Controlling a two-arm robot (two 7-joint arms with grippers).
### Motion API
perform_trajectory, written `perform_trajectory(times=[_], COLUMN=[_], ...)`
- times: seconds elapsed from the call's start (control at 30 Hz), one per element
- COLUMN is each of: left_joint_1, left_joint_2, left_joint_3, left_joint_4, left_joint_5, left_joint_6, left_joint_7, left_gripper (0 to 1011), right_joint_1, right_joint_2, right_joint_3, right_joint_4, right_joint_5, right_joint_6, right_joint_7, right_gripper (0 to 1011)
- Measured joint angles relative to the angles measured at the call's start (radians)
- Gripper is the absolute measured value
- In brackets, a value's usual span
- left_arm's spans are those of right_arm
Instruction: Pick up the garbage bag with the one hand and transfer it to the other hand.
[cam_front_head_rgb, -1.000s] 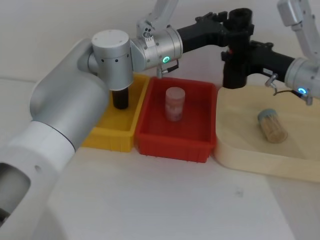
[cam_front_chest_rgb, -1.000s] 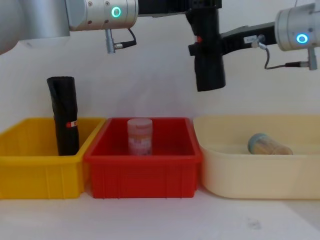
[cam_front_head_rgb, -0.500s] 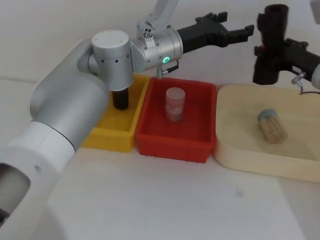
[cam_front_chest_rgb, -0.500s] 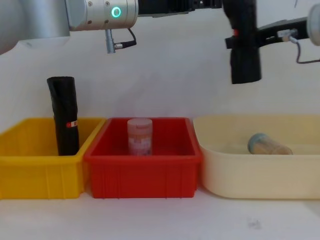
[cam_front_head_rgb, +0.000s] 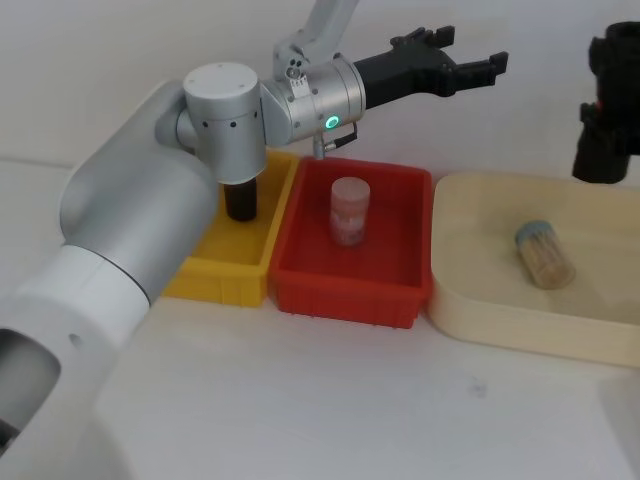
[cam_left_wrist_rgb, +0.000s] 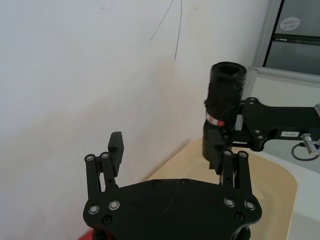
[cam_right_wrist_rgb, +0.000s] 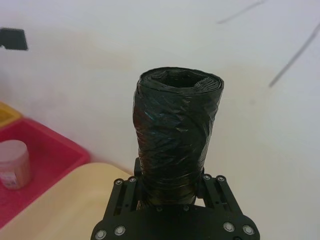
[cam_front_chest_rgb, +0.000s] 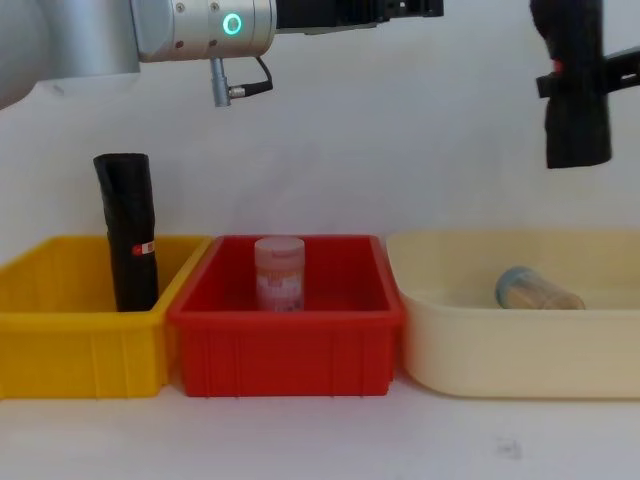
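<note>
R gripper (cam_right_wrist_rgb: 167, 197) grips garbage bag (cam_right_wrist_rgb: 176, 135); red label.

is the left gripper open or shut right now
Open: the left gripper has its fingers spread with nothing between them; the garbage bag roll sits in the right gripper.

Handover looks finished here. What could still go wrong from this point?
The right claw grips the middle of the upright bag roll, but it could tip or slip out. It hangs above the cream tray, so a drop might hit the jar there. The open left claw sits nearby, risking a bump.
</note>
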Motion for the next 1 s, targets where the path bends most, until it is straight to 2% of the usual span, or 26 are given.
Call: perform_trajectory(times=[0.17, 0.2, 0.43, 0.5, 0.63, 0.67, 1.0], left_joint_1=[0.0, 0.0, 0.0, 0.0, 0.0, 0.0, 0.0], left_joint_2=[0.0, 0.0, 0.0, 0.0, 0.0, 0.0, 0.0], left_joint_3=[0.0, 0.0, 0.0, 0.0, 0.0, 0.0, 0.0], left_joint_4=[0.0, 0.0, 0.0, 0.0, 0.0, 0.0, 0.0], left_joint_5=[0.0, 0.0, 0.0, 0.0, 0.0, 0.0, 0.0], left_joint_6=[0.0, 0.0, 0.0, 0.0, 0.0, 0.0, 0.0], left_joint_7=[0.0, 0.0, 0.0, 0.0, 0.0, 0.0, 0.0], left_gripper=[1001, 1001, 1001, 1001, 1001, 1001, 1001], right_joint_1=[-0.027, -0.034, -0.056, -0.061, -0.069, -0.07, -0.079], right_joint_2=[0.02, 0.025, 0.041, 0.045, 0.05, 0.05, 0.057], right_joint_3=[0.019, 0.024, 0.038, 0.042, 0.047, 0.047, 0.054], right_joint_4=[-0.036, -0.045, -0.074, -0.08, -0.089, -0.09, -0.103], right_joint_5=[0.001, 0.001, 0.004, 0.005, 0.005, 0.006, 0.007], right_joint_6=[0.015, 0.019, 0.031, 0.034, 0.038, 0.038, 0.044], right_joint_7=[-0.01, -0.012, -0.021, -0.023, -0.025, -0.026, -0.029], right_gripper=[565, 620, 780, 873, 936, 979, 999])
